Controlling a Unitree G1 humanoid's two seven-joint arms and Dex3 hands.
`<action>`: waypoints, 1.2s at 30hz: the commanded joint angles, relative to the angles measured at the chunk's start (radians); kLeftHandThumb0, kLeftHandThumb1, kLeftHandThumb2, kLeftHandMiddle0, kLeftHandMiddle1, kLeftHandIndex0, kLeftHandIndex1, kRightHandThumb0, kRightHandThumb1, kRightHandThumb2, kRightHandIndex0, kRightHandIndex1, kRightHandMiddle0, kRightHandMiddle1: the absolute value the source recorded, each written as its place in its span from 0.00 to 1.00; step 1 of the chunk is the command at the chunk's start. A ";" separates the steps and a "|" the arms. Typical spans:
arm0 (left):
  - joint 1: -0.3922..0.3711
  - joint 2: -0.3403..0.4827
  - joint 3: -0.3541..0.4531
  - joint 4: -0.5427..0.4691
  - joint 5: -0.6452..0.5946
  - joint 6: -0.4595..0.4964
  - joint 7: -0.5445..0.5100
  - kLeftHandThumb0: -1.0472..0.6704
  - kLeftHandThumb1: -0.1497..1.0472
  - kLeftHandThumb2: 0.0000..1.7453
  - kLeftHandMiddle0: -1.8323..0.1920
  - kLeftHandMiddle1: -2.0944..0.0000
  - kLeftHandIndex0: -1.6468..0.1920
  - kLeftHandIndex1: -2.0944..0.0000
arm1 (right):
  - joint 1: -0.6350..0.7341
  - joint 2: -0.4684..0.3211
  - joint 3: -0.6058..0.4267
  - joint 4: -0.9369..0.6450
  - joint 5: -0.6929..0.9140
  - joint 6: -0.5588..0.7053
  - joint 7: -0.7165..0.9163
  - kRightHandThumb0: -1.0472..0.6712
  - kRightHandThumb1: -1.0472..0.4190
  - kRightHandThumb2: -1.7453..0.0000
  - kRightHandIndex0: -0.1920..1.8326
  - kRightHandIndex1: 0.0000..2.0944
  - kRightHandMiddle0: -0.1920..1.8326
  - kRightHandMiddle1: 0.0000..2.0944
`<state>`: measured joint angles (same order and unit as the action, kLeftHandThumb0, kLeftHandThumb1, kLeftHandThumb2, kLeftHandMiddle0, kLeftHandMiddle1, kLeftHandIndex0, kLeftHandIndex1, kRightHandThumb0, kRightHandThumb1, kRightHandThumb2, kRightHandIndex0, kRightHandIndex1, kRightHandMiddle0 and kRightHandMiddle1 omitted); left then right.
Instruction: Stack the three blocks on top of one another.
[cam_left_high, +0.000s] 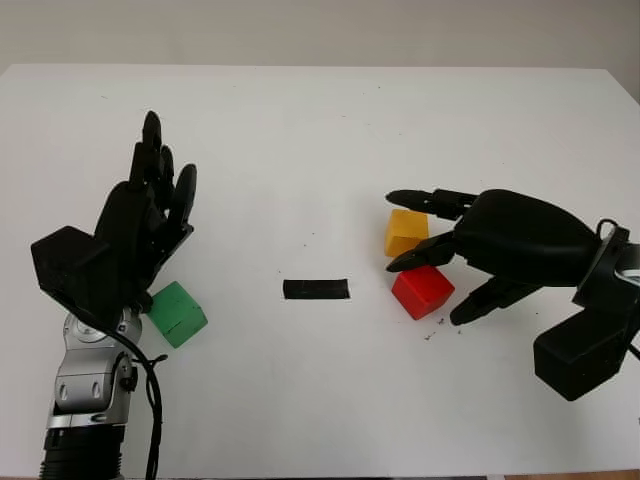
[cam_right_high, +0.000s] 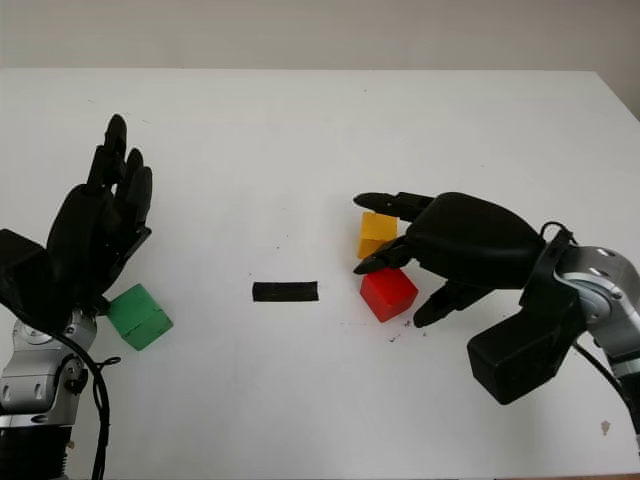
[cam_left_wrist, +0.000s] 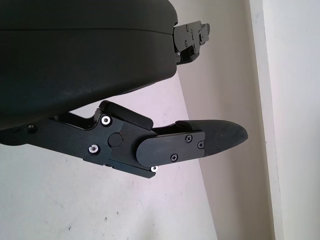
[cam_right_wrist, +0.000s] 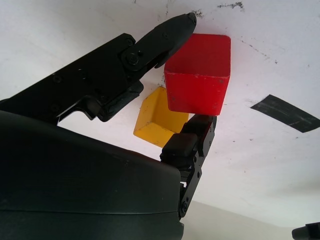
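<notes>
On the white bench (cam_left_high: 320, 400), the red block (cam_left_high: 422, 291) is bracketed, without a firm pinch being shown, by the fingers (cam_right_wrist: 165, 37) of the right robot hand (cam_left_high: 440, 262), the yellow block (cam_left_high: 405, 232) lying at its 11 o'clock, while the green block (cam_left_high: 177, 313) is seen at 9 o'clock beside the open left robot hand (cam_left_high: 140, 235).

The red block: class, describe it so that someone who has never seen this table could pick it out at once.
On the white table, look right of the short black strip, where the right hand reaches around two blocks. The red block is the nearer one, between that hand's fingers; its yellow neighbour lies just behind it.
</notes>
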<state>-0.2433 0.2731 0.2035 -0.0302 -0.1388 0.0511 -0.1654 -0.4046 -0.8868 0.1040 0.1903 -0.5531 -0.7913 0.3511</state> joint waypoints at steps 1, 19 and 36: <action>-0.003 0.008 0.001 -0.021 0.006 0.003 0.003 0.19 1.00 0.30 1.00 1.00 1.00 1.00 | -0.008 0.003 0.009 0.013 -0.011 -0.008 -0.014 0.28 0.25 0.97 0.18 0.03 0.52 0.05; -0.006 0.002 -0.003 -0.020 0.020 0.001 0.012 0.19 1.00 0.31 1.00 1.00 1.00 1.00 | -0.015 0.033 0.018 0.034 -0.004 -0.034 -0.081 0.39 0.18 0.97 0.27 0.03 0.49 0.39; -0.009 0.003 0.000 -0.017 0.016 0.002 0.012 0.19 1.00 0.30 1.00 1.00 1.00 1.00 | -0.106 0.043 -0.003 0.010 0.227 -0.059 -0.002 0.37 0.19 0.97 0.25 0.02 0.41 0.53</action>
<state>-0.2433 0.2721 0.2026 -0.0325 -0.1246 0.0616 -0.1559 -0.4803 -0.8359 0.1162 0.2302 -0.3555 -0.8554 0.3369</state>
